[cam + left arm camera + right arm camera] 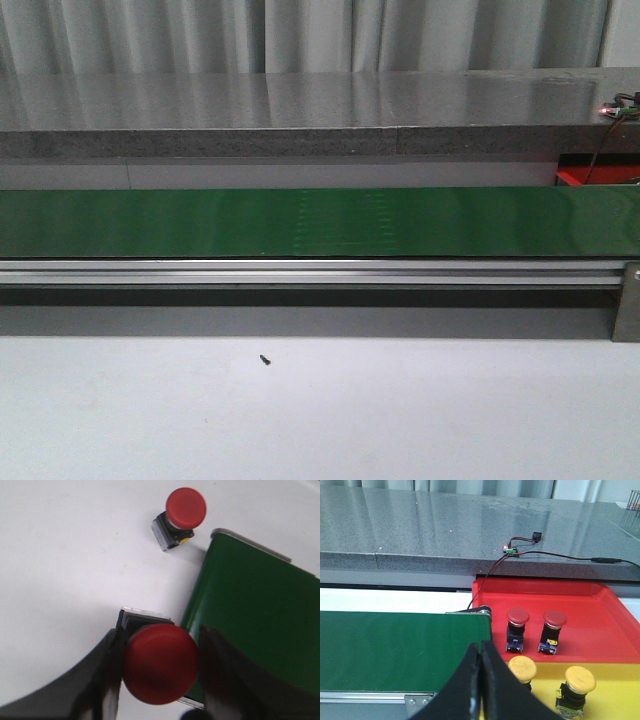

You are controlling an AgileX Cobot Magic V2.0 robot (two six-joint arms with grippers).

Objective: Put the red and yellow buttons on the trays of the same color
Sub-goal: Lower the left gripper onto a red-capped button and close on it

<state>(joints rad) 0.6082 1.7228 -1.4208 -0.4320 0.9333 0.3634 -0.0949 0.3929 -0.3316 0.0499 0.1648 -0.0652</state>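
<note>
Pale curtains and a grey stone ledge (300, 110) are closing off the back of the scene, and a white tabletop (320, 420) is spreading below; across the middle a long green conveyor belt (320, 222) is running on an aluminium rail (300, 272), bare in the front view; at its far right end a red tray (580, 610) is sitting with a yellow tray (610, 685) just beside it; two red buttons (517, 627) are standing on the red one and two yellow buttons (522, 669) on the yellow one.

At the other end of the belt the left gripper (160, 672) is clamping a red button (161, 664) by its square housing, the domed cap facing the camera; a second red button (184, 512) is lying tipped on the tabletop nearby, apart from the belt end.

These buttons are looking light, rigid and plastic; the smooth round cap is probably slippery, so the flat-sided base is seeming the better hold.

The right gripper (480, 680) is hanging with its fingers pressed together and nothing between them, over the belt's right end; a thin wire and small circuit board (512, 550) are trailing off the ledge toward the red tray, possibly a snag.
</note>
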